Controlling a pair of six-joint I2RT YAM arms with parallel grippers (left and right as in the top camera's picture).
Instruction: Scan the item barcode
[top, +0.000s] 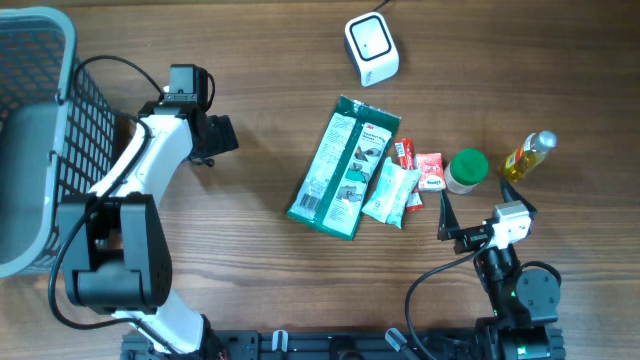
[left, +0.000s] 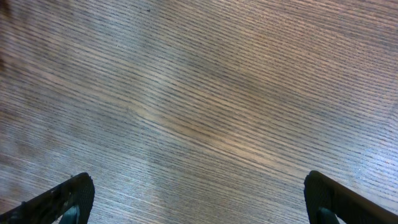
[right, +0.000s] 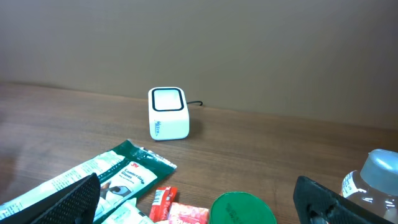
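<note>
Left gripper (top: 214, 137): fingers (left: 65, 198) spread wide with nothing between them. Its wrist view shows only bare wood.
Left gripper place: about 9 o'clock of the table's (top: 260, 280) middle, well apart from every item.
Right gripper (top: 452, 228): fingers (right: 69, 202) spread wide and empty, touching none of the items.
Right gripper place: about 4 o'clock of the table's middle, just below the item cluster.
Green-lidded jar (top: 467, 170): at 12 o'clock of the right gripper, near it and upright.
Yellow bottle (top: 528, 155): at 3 o'clock of the jar, just beside it and standing upright.
Red sachets (top: 430, 170): at 9 o'clock of the jar, close together on the wood.
Small white-green packet (top: 392, 192): lies flat at 8 o'clock of the sachets, and its left edge overlaps the big packet.
Large green packet (top: 345, 168): lies flat near the table's middle, with its long side running from 1 to 7 o'clock.
Scanner (top: 371, 48): a white box with a dark cable, standing at 12 o'clock of the large packet — well apart from it and from both grippers.
Basket (top: 40, 60): grey mesh at the far 9 o'clock edge, beside the left arm's base.
</note>
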